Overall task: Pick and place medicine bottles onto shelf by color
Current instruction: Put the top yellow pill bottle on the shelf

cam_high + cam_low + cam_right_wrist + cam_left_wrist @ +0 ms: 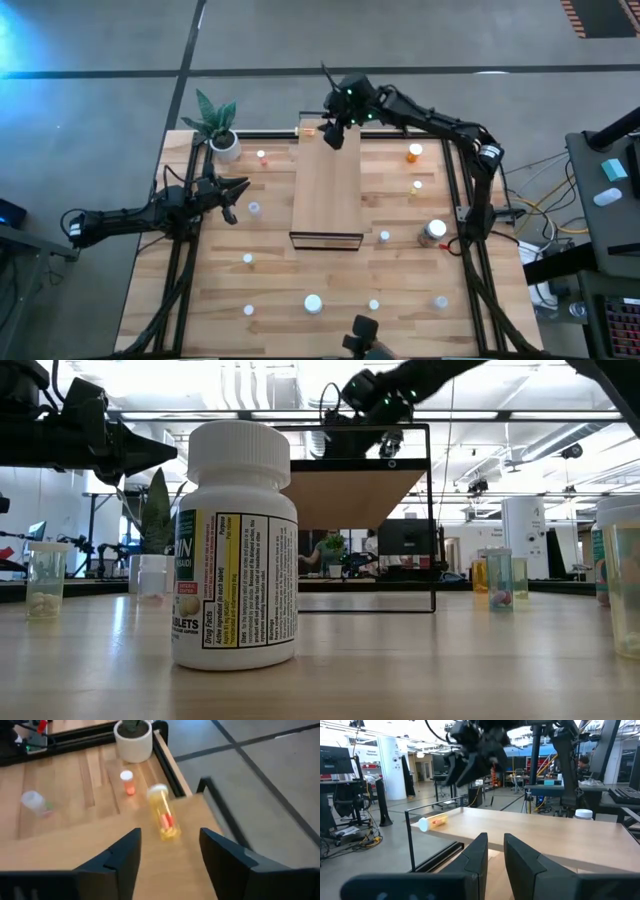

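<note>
The shelf (325,195) stands mid-table, running from near to far. A yellow medicine bottle (164,815) with a pale cap lies on its side on the shelf's wood top, near the far left corner (308,129). My right gripper (167,852) hovers open above the shelf's far end (335,130), its fingers spread to the right of the bottle and clear of it. My left gripper (495,850) waits at the table's left (228,195), shut with a thin slit, holding nothing. The left wrist view shows the same bottle (432,822) under the right gripper (465,767).
Several small bottles stand scattered on the slatted table: an orange one (414,152), a wide jar (435,230), a white-capped one (313,303) that fills the low view (235,560). A potted plant (225,145) sits at the far left corner. Black frame rails run along the table's edges.
</note>
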